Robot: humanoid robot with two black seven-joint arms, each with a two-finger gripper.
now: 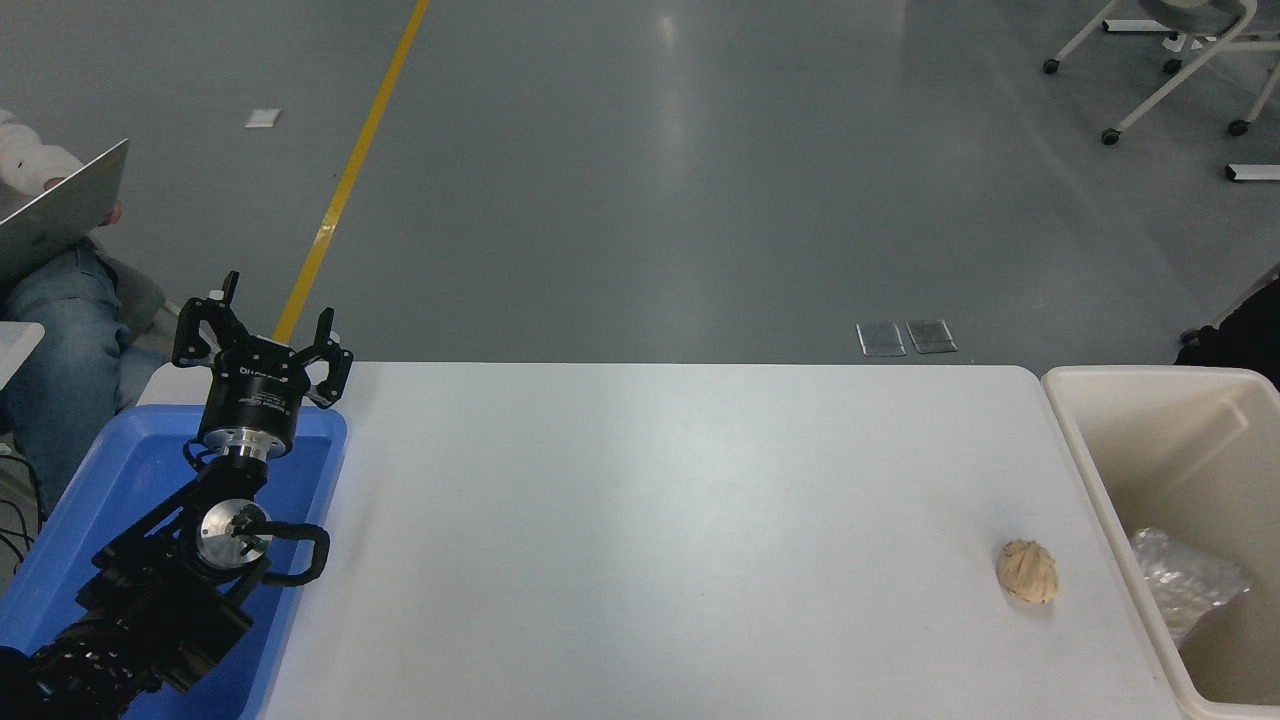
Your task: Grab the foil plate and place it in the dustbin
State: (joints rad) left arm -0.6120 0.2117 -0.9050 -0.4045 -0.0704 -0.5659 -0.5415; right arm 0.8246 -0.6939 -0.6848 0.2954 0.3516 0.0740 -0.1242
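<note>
The foil plate (1188,582), shiny silver and wrinkled, lies inside the dustbin (1075,425), low against its left wall. The dustbin is a large cream-white bin at the table's right end. No gripper touches the plate. My left gripper (262,325) is open and empty, parked over the blue tray at the lower left. None of my right arm (1240,335) shows; its gripper is out of view.
A small beige wrinkly ball (1027,571) lies on the white table near the dustbin. A shallow blue tray (120,470) sits at the table's left end. A seated person with a laptop (55,215) is at the far left.
</note>
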